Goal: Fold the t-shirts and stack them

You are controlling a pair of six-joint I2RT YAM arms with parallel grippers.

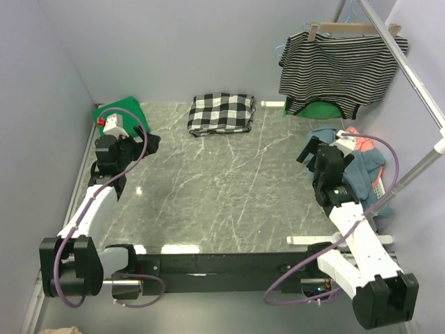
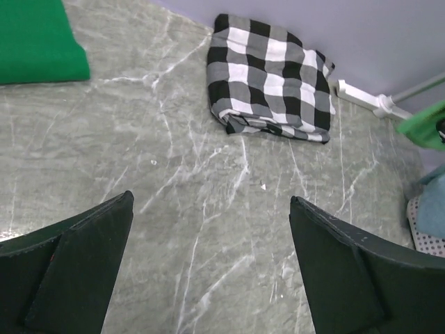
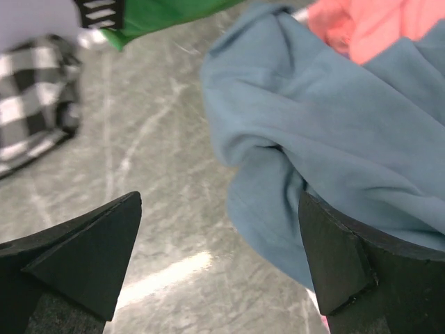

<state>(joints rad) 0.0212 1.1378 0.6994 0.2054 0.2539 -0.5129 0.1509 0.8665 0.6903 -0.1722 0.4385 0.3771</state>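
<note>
Evidently pick-up stage. Slate-blue t-shirt (image 3: 334, 139) lies crumpled and unfolded at the right edge of the table (image 1: 229, 181), coral garment (image 3: 375, 28) against it. Green t-shirt (image 1: 128, 111) looks folded flat, far-left corner. Right gripper (image 3: 219, 233) hovers over the blue cloth, jaws wide, empty; left gripper (image 2: 208, 229) likewise open and empty, but over bare table. Next: descend, pinch a fold, drag clear.

No text, label, brand, number or sign can be read in any of the views. A small white block (image 1: 113, 124) with a red spot is seen on the left arm (image 1: 94, 202), but any marking on it is too small to be made out.
</note>
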